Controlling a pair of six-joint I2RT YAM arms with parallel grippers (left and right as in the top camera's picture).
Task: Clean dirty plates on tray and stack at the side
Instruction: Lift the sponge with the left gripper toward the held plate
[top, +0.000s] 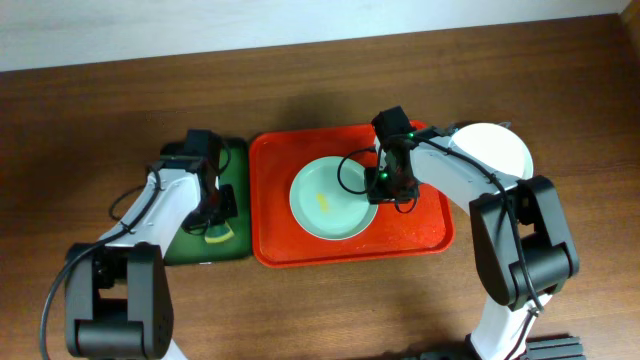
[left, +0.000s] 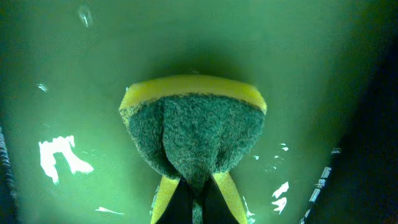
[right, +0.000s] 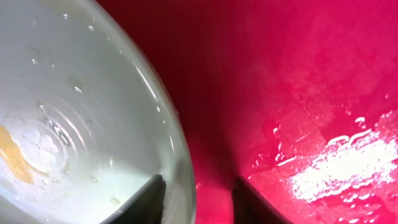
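Two arms are bending inward over the table (top: 100, 110), elbows out toward 6 o'clock. Overhead, the left claw (top: 213, 212) is hanging over the green tray (top: 236, 165) at 9 o'clock. The right claw (top: 385, 185) is pointing down at the 3 o'clock edge of the plate (top: 325, 205), which is lying mid-tray (top: 275, 215) with a yellow smear (top: 322, 200) on it. A white plate (top: 495, 150) is sitting off the tray at 2 o'clock, with the right arm partly covering it (one plate or several, I cannot tell).

Only the wrist views are showing the grips. On the left, the claw (left: 193, 208) is clenching the sponge (left: 193, 127), buckling its scouring face into a crease; the fingers themselves are showing only as a dark sliver at 6 o'clock. On the right, the claw (right: 196, 199) is standing released, one finger (right: 149, 193) over the plate (right: 74, 93) and the other over the wet tray (right: 298, 74), with the rim running between them. The smear (right: 15, 155) is being cut off at 9 o'clock.
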